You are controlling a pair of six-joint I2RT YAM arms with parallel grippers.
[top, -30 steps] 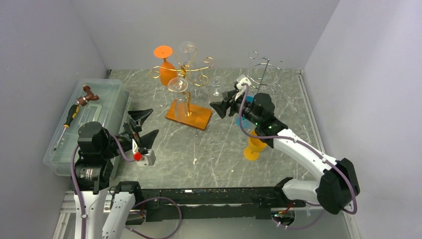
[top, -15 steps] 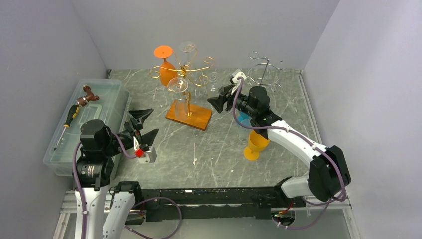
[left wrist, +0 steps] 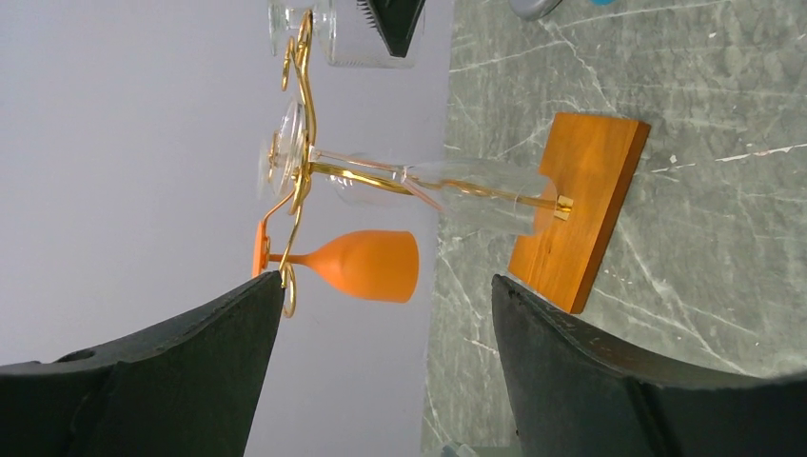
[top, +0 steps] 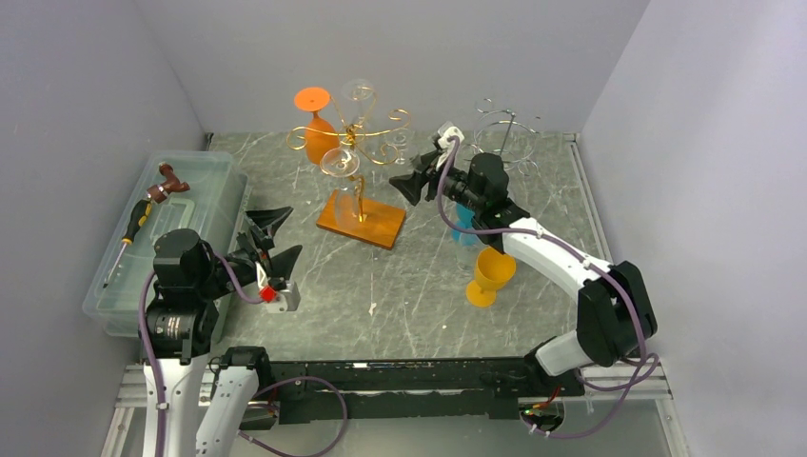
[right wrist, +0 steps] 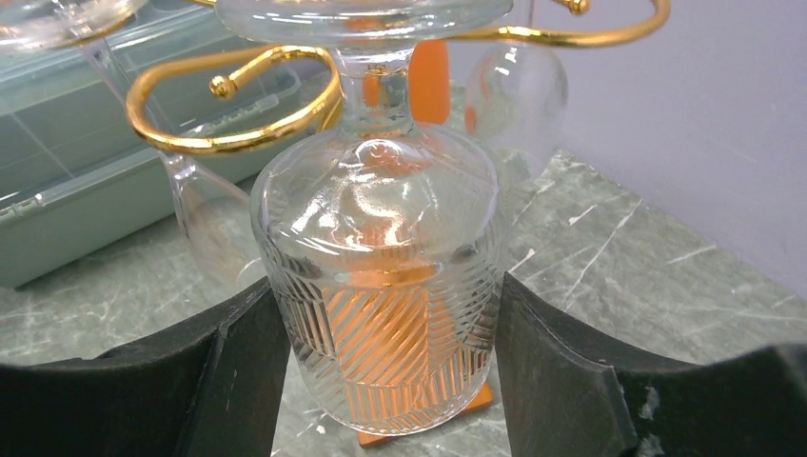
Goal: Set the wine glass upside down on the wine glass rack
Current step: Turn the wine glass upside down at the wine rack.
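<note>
Clear ribbed glass [right wrist: 381, 314] hangs upside down at the centre of the right wrist view. Its stem nears a gold hook of the rack [right wrist: 228, 143] and its foot sits above the hook. The right claw [right wrist: 385, 305] grips the bowl, with one black finger against each side. In the top view, the glass [top: 400, 145] is at the right-hand side of the rack [top: 360, 133], upper centre of the frame, and the right claw [top: 407, 176] reaches it from the right.

An orange glass [top: 319, 133] hangs inverted on the left side of the rack. Other clear glasses hang near the rack's middle. The rack's wooden base [top: 362, 219] rests on the marbled surface [top: 400, 295].

A yellow goblet [top: 490, 276] stands upright right of centre. A blue glass [top: 466, 224] is just behind it, partly hidden by the right arm. A silver wire rack [top: 504, 129] stands at the upper right.

The left claw [top: 278, 238] is open and holds nothing. It sits at the lower left, well apart from the rack, with its fingers pointed toward it. A clear bin [top: 181, 190] at the far left holds a screwdriver [top: 138, 224].
</note>
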